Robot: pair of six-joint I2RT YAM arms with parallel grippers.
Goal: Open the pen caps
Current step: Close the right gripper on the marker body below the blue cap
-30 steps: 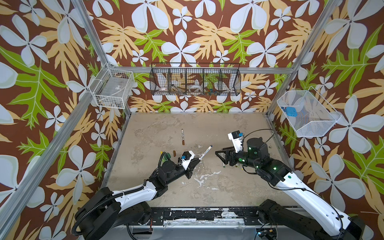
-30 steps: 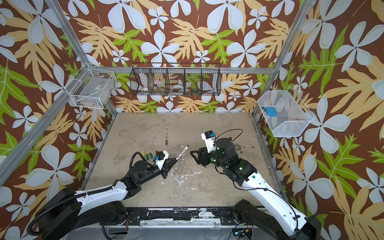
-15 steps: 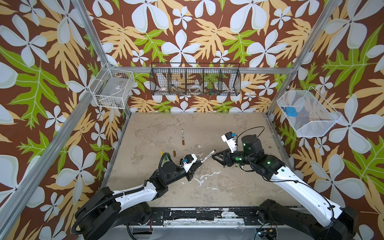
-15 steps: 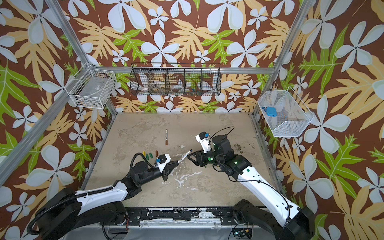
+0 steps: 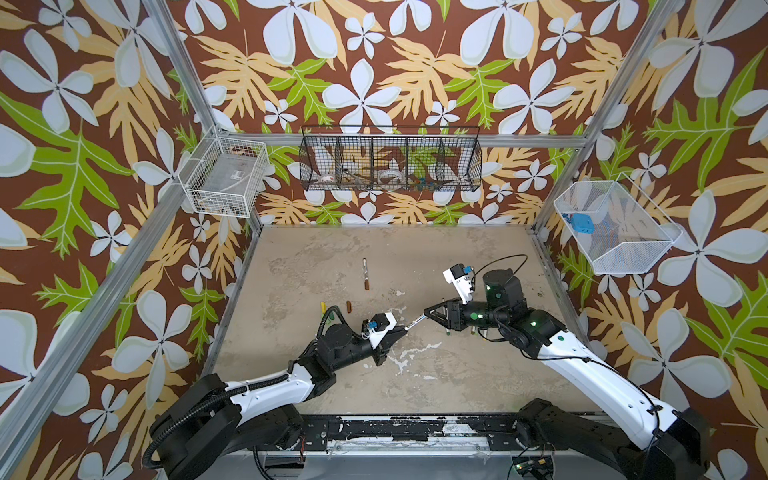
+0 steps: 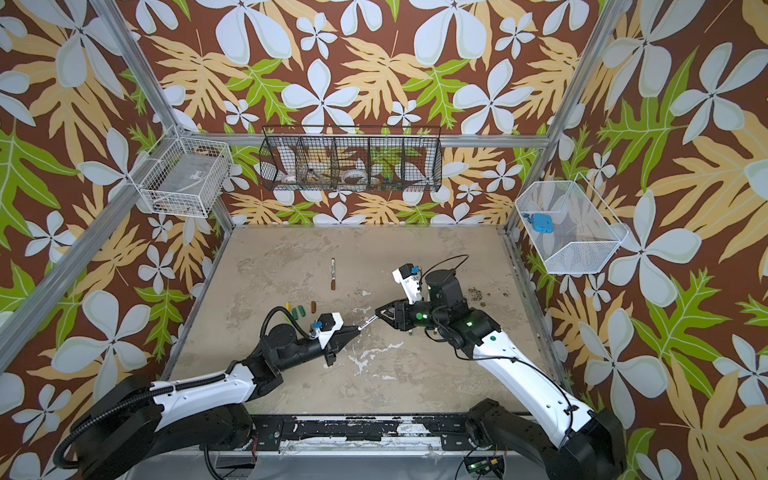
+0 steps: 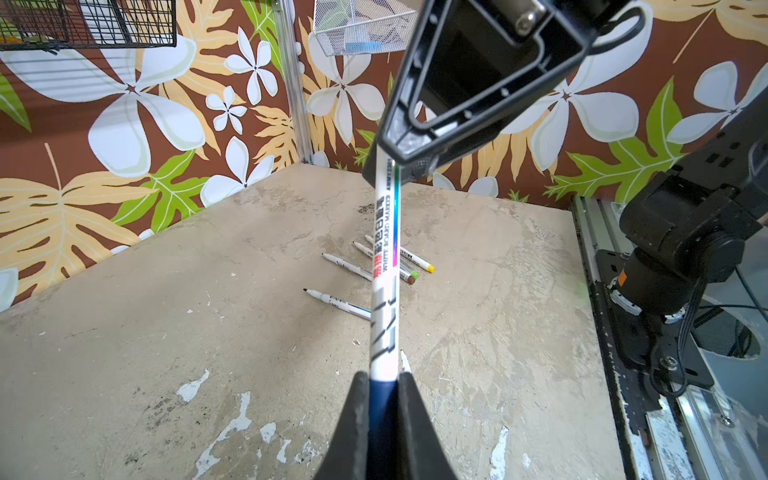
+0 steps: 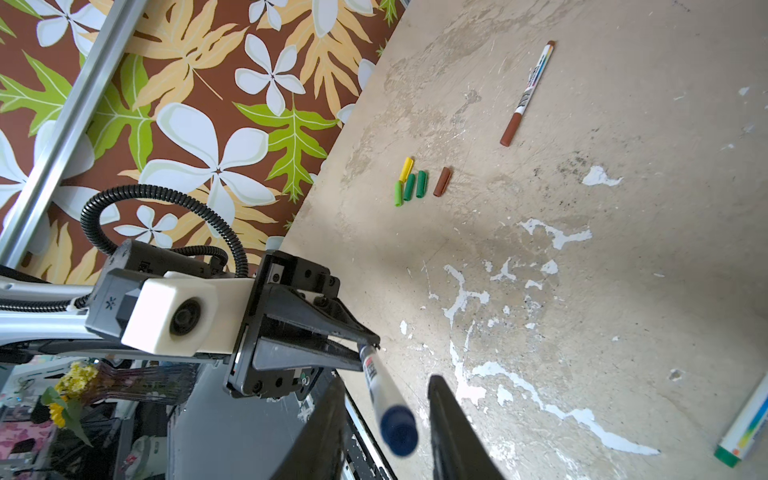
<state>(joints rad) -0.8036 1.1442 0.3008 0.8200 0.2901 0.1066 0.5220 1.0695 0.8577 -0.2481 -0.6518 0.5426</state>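
On back wall: black wire basket [image 5: 390, 188] with white rolls [image 5: 390, 176]; at right, mesh basket [image 5: 631, 253] with blue item [image 5: 581, 222]. On worn counter [image 5: 436, 257], loose pen caps [image 8: 421, 184] clustered near left arm. Marker [image 7: 384, 266] clamped in left end effector [image 7: 382, 378]; its blue end between fingers of right end effector [image 8: 388, 380], ajar, gaps either side.

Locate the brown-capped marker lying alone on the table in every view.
In a top view: brown-capped marker lies alone, beyond the loose brown cap.
In a top view: the same marker, beyond the same cap.
Left wrist: not in it.
Right wrist: it lies with its capped end toward that cap.
Landmark: the loose brown cap.
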